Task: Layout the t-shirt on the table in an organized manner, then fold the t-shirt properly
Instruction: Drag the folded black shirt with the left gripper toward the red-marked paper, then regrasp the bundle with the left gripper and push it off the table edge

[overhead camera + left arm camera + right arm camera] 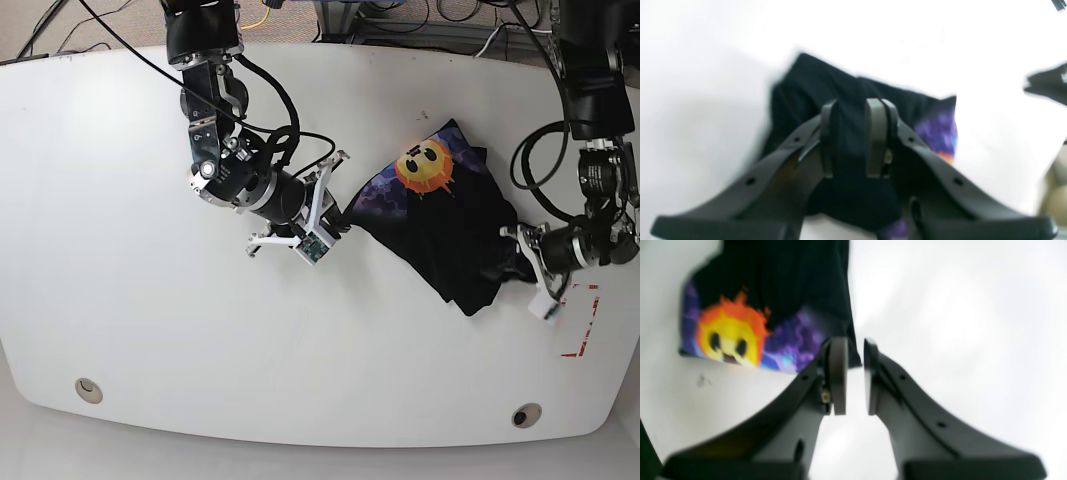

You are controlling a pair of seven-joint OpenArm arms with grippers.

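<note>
The t-shirt (pixel 450 220) is black with a sun face and purple print. It lies bunched on the right half of the white table (pixel 150 330). My left gripper (pixel 515 262) is at its right edge. In the left wrist view the gripper (pixel 850 106) is slightly open over the black cloth (pixel 846 86). My right gripper (pixel 338 222) is at the shirt's left corner. In the right wrist view its jaws (pixel 855 343) stand a narrow gap apart, with the shirt's corner edge (pixel 783 273) at the fingertips and white table showing between them.
A red tape mark (pixel 583 325) lies on the table just right of the left gripper. Two round holes (pixel 88 389) (pixel 526 415) sit near the front edge. Cables (pixel 400 20) run along the far edge behind both arms.
</note>
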